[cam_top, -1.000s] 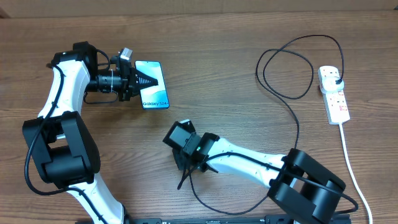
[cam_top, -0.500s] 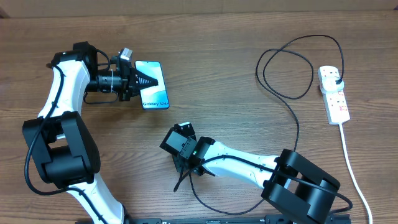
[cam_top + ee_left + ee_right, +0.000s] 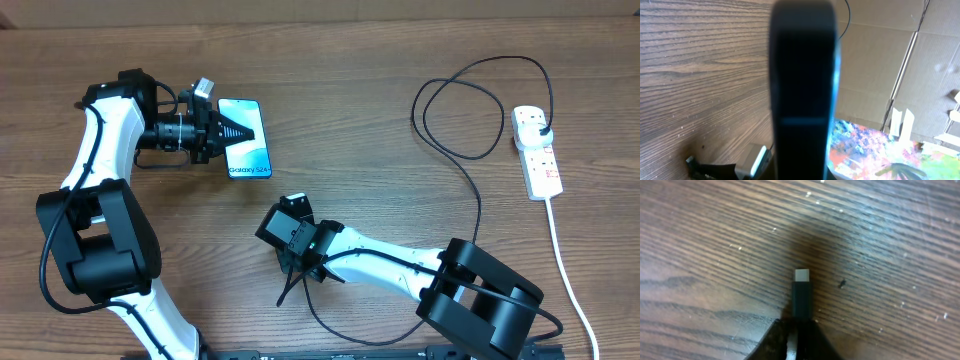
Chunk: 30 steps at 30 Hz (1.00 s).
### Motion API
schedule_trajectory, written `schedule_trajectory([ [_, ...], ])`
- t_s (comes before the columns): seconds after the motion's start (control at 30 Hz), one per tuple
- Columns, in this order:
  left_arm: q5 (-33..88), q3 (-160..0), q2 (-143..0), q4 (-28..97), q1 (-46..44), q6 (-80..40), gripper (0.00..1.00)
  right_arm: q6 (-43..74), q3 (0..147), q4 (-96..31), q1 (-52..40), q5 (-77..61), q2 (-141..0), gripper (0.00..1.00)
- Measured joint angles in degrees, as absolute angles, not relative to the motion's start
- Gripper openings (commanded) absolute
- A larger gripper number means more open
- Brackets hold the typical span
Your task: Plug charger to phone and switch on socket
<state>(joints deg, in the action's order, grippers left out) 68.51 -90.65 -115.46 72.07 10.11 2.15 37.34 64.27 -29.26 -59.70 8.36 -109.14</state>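
The phone (image 3: 250,145), light blue screen up with "Galaxy S24" at its near short edge, is left of centre. My left gripper (image 3: 228,130) is shut on its left long edge; in the left wrist view the phone (image 3: 802,85) is a dark edge-on bar between the jaws. My right gripper (image 3: 294,278) is shut on the charger's connector (image 3: 801,291), whose metal tip sticks out just above the wood. The black cable (image 3: 478,205) loops back to its plug (image 3: 540,125) in the white power strip (image 3: 540,165) at the far right.
The power strip's white cord (image 3: 566,275) runs down the right side toward the front edge. Slack cable loops lie at the back right (image 3: 460,100) and near the front edge (image 3: 340,335). Cardboard walls (image 3: 920,75) stand beyond the table.
My right gripper has shifted a little to the left with the connector in it. The left gripper and the phone have barely moved.
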Motion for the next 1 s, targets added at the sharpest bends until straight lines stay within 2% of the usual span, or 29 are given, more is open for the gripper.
schedule_trajectory([
  [0.27,68.6,-90.7,-115.5,72.3,10.1,2.8,0.04,37.6,64.3,-29.6,-59.6,7.3,-109.2,0.04],
  [0.43,71.6,-90.7,-115.5,75.7,10.1,6.6,0.04,38.5,64.3,-36.2,-58.1,4.8,-106.1,0.04],
  [0.77,82.8,-90.5,-115.5,96.2,10.1,28.8,0.04,37.3,64.4,-42.9,-54.0,-1.7,-78.8,0.04],
  [1.0,83.5,-90.4,-115.5,96.6,9.3,34.8,0.04,36.4,64.4,-48.9,-54.1,-3.1,-67.9,0.04],
])
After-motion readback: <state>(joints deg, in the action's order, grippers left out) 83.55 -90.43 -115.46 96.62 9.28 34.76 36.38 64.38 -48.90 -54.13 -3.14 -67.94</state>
